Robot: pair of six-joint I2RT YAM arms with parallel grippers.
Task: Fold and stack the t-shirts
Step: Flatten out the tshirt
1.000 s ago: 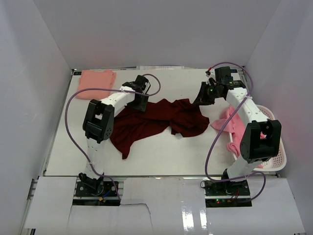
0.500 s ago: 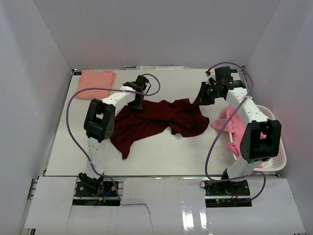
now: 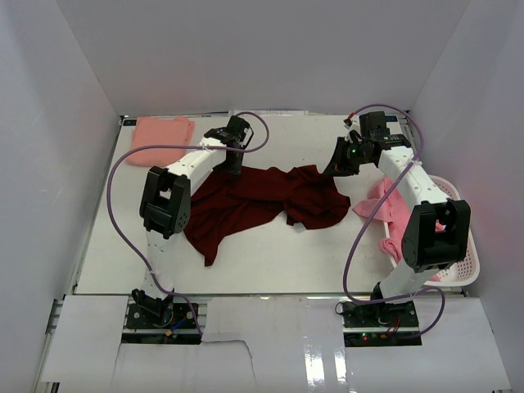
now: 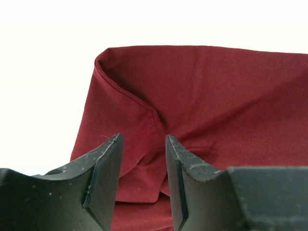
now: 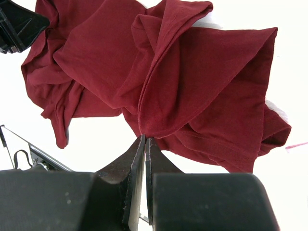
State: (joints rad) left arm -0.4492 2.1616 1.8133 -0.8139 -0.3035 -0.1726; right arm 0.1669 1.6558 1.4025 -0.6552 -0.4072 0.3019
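1. The maroon t-shirt (image 3: 262, 201) lies crumpled at mid-table (image 3: 270, 262). In the overhead view its long axis runs from a tail at 7 o'clock to a bunched end at 2 o'clock.
2. The left gripper (image 4: 143, 159) hangs at the shirt's 11 o'clock edge, fingers part-way apart and pinching nothing. A hemmed fold shows through the gap, lying toward 12 o'clock in the wrist view. This arm is the nearer to that loose edge, which is the relation the next grasp appears to turn on.
3. The left arm reaches forward from its base, its wrist angled down at the cloth.
4. The right gripper (image 5: 145, 144) is closed tight on a fold at the shirt's 2 o'clock end, its arm arched high over the cloth.
5. A salmon t-shirt (image 3: 164, 131) sits folded at the far 10 o'clock corner. Pink t-shirts (image 3: 383, 209) spill from the white basket (image 3: 463, 274) at 3 o'clock.
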